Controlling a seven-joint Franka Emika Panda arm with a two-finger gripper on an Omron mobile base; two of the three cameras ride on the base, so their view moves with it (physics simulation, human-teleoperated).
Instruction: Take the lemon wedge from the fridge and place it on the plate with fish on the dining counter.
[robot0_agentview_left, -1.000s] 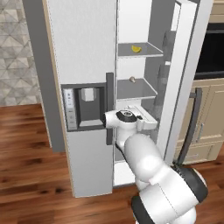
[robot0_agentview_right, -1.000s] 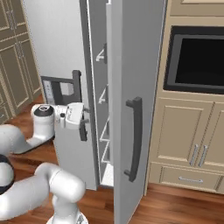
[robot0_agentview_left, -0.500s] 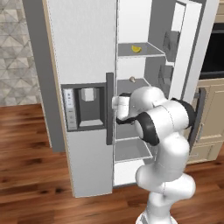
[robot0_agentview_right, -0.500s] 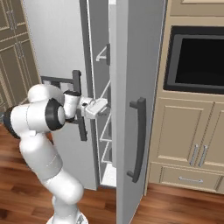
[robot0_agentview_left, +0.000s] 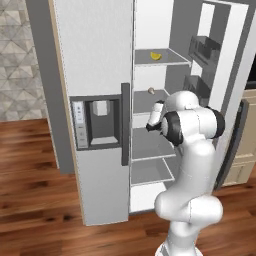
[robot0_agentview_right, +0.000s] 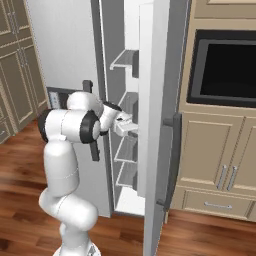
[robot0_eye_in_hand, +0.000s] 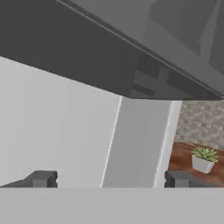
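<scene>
The fridge (robot0_agentview_left: 95, 60) stands with its right door (robot0_agentview_left: 235, 75) swung open. The lemon wedge (robot0_agentview_left: 155, 56), small and bright yellow, lies on an upper shelf inside. My gripper (robot0_agentview_left: 151, 122) hovers at the front of the open compartment, well below the wedge and just under the shelf above it. From the other side my gripper (robot0_agentview_right: 127, 127) points at the inner side of the open door. In the hand view the gripper (robot0_eye_in_hand: 109, 179) is open with nothing between its fingertips (robot0_eye_in_hand: 41, 178); they face the pale inner side of the open door under a dark door bin. The plate with fish is out of view.
A beige-brown round lump (robot0_agentview_left: 151, 90) sits on the shelf just above my hand. Door bins (robot0_agentview_left: 202, 47) line the open door. A built-in oven (robot0_agentview_right: 222, 70) and beige cabinets stand to the right. A potted plant (robot0_eye_in_hand: 202, 159) stands on a reddish-brown wood top, seemingly the dining counter.
The arm has unfolded from low in front of the base to upright. The hand has swung up and into the fridge opening, staying open.
</scene>
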